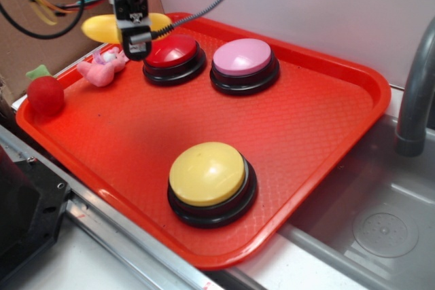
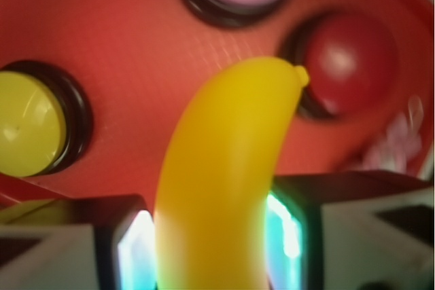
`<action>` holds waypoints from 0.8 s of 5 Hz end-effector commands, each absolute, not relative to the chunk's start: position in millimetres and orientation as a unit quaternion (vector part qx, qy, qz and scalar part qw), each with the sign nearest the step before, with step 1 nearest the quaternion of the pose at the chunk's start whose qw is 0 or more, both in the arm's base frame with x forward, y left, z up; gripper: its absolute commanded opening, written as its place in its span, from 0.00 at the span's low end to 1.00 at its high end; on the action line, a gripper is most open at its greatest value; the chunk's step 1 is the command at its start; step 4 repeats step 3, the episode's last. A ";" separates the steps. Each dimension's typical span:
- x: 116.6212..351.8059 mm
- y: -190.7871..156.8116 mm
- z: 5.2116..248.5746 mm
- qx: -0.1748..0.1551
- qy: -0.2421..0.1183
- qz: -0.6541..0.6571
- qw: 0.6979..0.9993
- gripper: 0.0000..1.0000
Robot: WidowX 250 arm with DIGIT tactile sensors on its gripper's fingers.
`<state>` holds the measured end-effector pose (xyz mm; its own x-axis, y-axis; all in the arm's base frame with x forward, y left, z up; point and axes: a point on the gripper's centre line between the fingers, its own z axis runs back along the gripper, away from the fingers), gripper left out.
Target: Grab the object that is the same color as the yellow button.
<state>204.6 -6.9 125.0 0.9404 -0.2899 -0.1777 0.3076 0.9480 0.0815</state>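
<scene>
The object, a glossy yellow toy banana [image 1: 102, 28], is clamped crosswise between my fingers at the tray's back left corner. My gripper [image 1: 136, 47] is shut on it, and the fingers hide its middle. In the wrist view the banana [image 2: 224, 168] fills the gap of the gripper [image 2: 214, 249], with its tip pointing toward the red button [image 2: 350, 62]. It appears to be held above the tray floor. The yellow button [image 1: 207, 173] stands near the tray's front edge, well away from the gripper; in the wrist view the yellow button [image 2: 24, 123] sits at the left.
An orange-red tray [image 1: 306, 120] carries a red button [image 1: 171, 51] right beside my gripper and a pink button [image 1: 243, 57]. A pink plush toy [image 1: 102, 69] and a red strawberry toy [image 1: 45, 93] lie at the left. A metal sink [image 1: 387, 229] and a grey faucet [image 1: 414, 100] are on the right.
</scene>
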 end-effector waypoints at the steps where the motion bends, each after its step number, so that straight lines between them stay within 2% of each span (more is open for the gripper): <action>1: 195.0 -11.3 158.8 0.042 0.044 0.102 0.993 0.00; 2: 190.8 -8.6 158.0 0.029 0.034 0.184 0.982 0.00; 3: 188.6 -7.5 157.3 0.004 0.020 0.169 0.985 0.00; 4: 188.6 -7.5 157.3 0.004 0.020 0.169 0.985 0.00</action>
